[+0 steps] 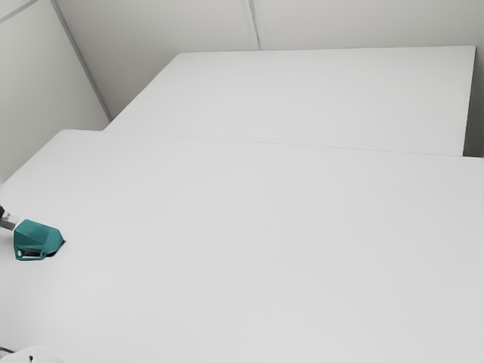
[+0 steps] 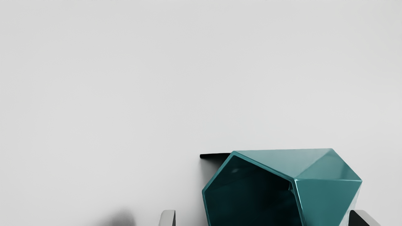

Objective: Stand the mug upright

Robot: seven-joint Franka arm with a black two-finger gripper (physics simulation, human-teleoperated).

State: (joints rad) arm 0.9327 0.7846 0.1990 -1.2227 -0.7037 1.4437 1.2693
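one mug point(image 2: 282, 190) lies sideways, long axis running across the parted fingers point(image 2: 167, 218), mouth toward one.

The exterior view looks from high up and well back, at a slant down over the counter point(image 1: 249, 249). The mug point(image 1: 36, 234) looks small, close to the exterior view's left edge. This view faces across the counter, past the mug, to a second white top point(image 1: 302, 94) and the walls point(image 1: 151, 38) farther back. The wrist view looks from the hand, down at the counter, and is much nearer to the mug. The mug looks big there, and its open mouth can be seen into. Both views share the mug, the bit of counter around it, and the tips of the fingers point(image 1: 9, 222) next to it.
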